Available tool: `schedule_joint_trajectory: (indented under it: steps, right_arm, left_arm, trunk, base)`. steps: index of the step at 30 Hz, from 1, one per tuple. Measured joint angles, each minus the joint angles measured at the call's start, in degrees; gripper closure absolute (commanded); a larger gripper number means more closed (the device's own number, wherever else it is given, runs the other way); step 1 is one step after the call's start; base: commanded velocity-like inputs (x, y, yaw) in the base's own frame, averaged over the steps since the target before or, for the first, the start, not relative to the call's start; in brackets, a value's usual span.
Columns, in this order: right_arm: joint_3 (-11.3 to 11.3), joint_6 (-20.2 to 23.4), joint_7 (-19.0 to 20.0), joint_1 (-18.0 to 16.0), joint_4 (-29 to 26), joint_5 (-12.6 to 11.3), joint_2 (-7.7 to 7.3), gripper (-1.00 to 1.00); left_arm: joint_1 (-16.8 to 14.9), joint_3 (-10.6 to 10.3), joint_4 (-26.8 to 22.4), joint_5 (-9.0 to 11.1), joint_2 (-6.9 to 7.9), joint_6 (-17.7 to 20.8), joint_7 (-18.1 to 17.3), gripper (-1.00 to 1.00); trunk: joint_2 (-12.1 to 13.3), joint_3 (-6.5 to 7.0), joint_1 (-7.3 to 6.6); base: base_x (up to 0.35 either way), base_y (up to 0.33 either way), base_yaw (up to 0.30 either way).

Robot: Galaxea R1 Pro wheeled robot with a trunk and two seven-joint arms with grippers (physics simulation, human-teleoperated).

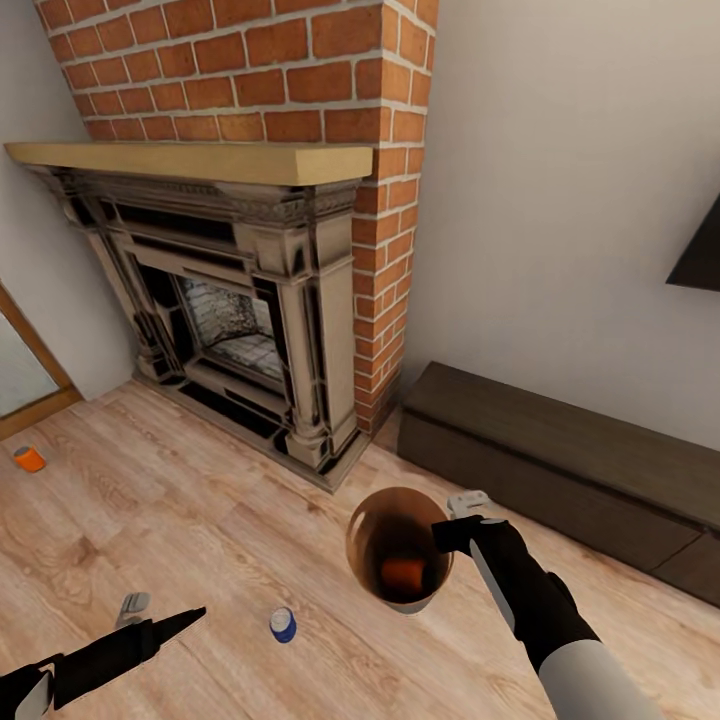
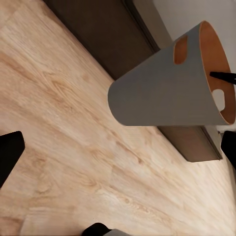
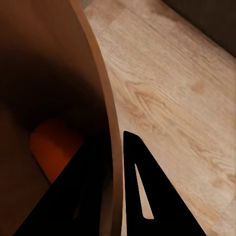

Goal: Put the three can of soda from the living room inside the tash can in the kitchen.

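Gripping the trash can by its rim, my right gripper is clamped with one finger inside and one outside, one orange can already lying in the bottom. My left gripper looks empty; I cannot tell its spread. I judge it should reach the blue can on the floor close by, while I keep the bin level; the other orange can lies well off.

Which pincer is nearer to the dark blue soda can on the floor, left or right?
Left. The left pincer hovers just beside the blue can; the right pincer is farther away, gripping the rim of the trash can.
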Motion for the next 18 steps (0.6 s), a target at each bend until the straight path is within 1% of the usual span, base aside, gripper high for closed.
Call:
schedule_joint_trajectory:
  steps: [4, 5, 6, 7, 8, 9, 10, 12, 13, 15, 18]
  right_arm:
    - [0.1, 1.27, 0.01, 0.01, -0.08, 0.0, -0.02, 1.0]
    - [0.12, 2.57, 0.02, 0.01, -0.39, 0.01, -0.04, 1.0]
    - [0.07, 5.54, 0.03, 0.01, -2.11, 0.09, -0.11, 1.0]
    - [0.03, 6.52, 0.02, 0.01, -3.27, 0.13, -0.16, 1.0]
    - [-0.05, 8.09, 0.0, -0.01, -5.11, 0.25, -0.21, 1.0]
    - [-0.08, 8.49, 0.01, -0.03, -5.51, 0.26, -0.22, 1.0]
    - [-0.09, 9.47, 0.03, 0.01, -5.93, 0.12, -0.3, 1.0]
    - [-0.17, 10.21, 0.03, -0.01, -6.53, -0.06, -0.57, 1.0]
    - [-0.22, 10.41, 0.01, -0.01, -6.94, 0.14, -0.72, 1.0]
    - [-0.29, 10.54, -0.04, -0.01, -7.26, 0.82, -0.82, 1.0]
    - [-0.29, 10.62, 0.03, 0.0, -7.47, 0.15, -0.86, 1.0]
  left_arm:
    - [0.0, -0.01, 0.0, -0.03, -0.3, -0.02, 0.16, -1.0]
    - [0.0, 0.01, 0.0, -0.02, -0.64, -0.23, 0.57, -1.0]
    - [0.01, 0.02, 0.04, 0.06, -1.52, -1.96, 4.88, -1.0]
    - [0.01, 0.02, 0.03, 0.1, -2.5, -3.1, 8.54, -1.0]
    - [0.02, -0.07, -0.03, 0.15, -4.42, -4.57, 15.12, -1.0]
    - [0.01, -0.04, -0.09, 0.18, -5.19, -4.99, 17.44, -1.0]
    - [0.01, -0.27, -0.27, 0.21, -6.81, -5.76, 22.57, -1.0]
    - [0.0, -0.38, -1.07, 0.25, -8.68, -6.29, 26.76, -1.0]
    - [0.0, -0.36, -1.72, 0.26, -9.16, -6.4, 27.79, -1.0]
    - [0.0, -0.29, -2.19, 0.26, -9.45, -6.5, 28.43, -1.0]
    - [0.0, -0.21, -2.37, 0.2, -9.59, -6.57, 28.77, -1.0]
  trunk:
    - [0.0, 0.0, 0.0]
    - [0.0, 0.0, 0.0]
    - [0.0, 0.0, 0.0]
    - [0.0, 0.0, 0.0]
    - [0.0, 0.0, 0.0]
    - [0.0, 0.01, 0.0]
    - [0.0, 0.0, 0.0]
    - [0.0, 0.0, 0.0]
    - [0.0, 0.0, 0.0]
    - [0.0, 0.0, 0.0]
    - [0.0, 0.0, 0.0]
  base:
    - [0.339, 0.086, 0.0]
    - [0.346, 0.021, 0.0]
    - [0.346, 0.013, 0.0]
    - [0.347, 0.007, 0.0]
    - [0.347, 0.004, 0.0]
    - [0.347, 0.003, 0.0]
    - [0.347, 0.002, 0.0]
    - [0.347, 0.001, 0.0]
    - [0.343, 0.0, 0.0]
    - [0.255, 0.0, 0.0]
    - [0.277, 0.0, 0.0]
